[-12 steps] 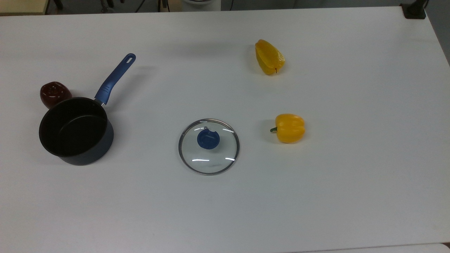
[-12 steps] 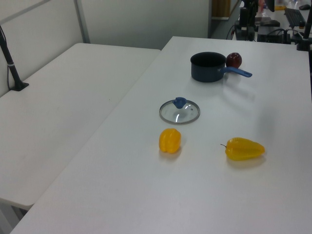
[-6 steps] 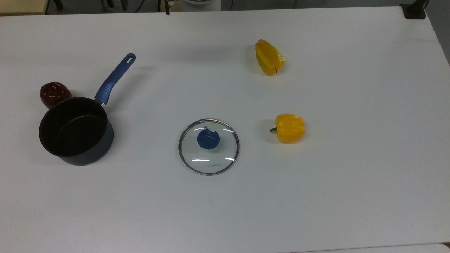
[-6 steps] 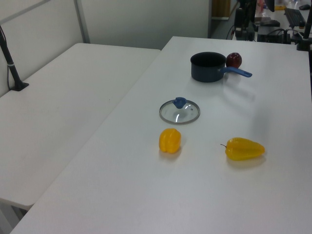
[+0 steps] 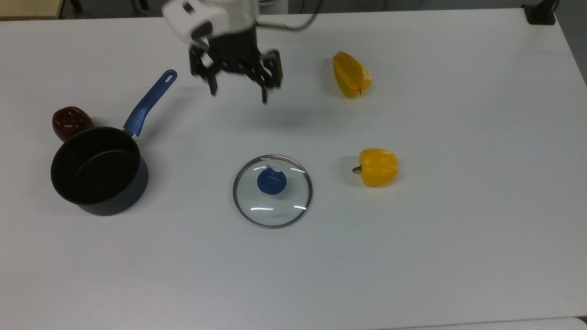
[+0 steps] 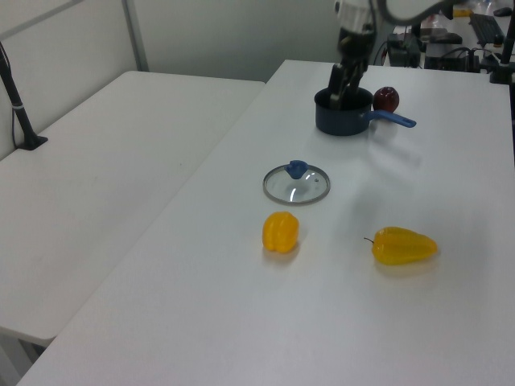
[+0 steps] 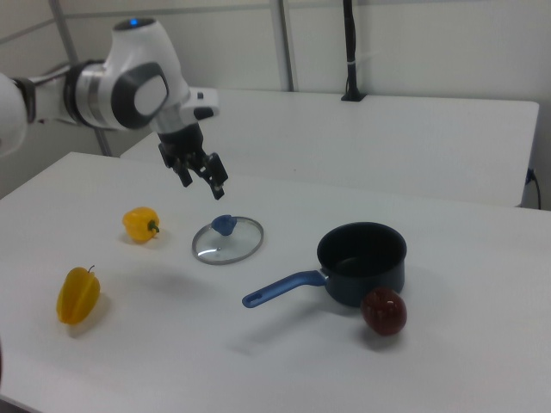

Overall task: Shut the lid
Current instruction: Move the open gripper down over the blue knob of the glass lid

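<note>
Above the white bench [image 5: 458,229], the robot's hand [image 5: 238,94] hangs empty, fingers spread wide. Flat on the bench and well apart from it lies the glass lid [image 5: 272,191], blue knob [image 5: 271,181] up, toward the top view's bottom edge and slightly right of the hand. Off to the top view's left, the open saucepan [image 5: 98,170] likely awaits it.
</note>
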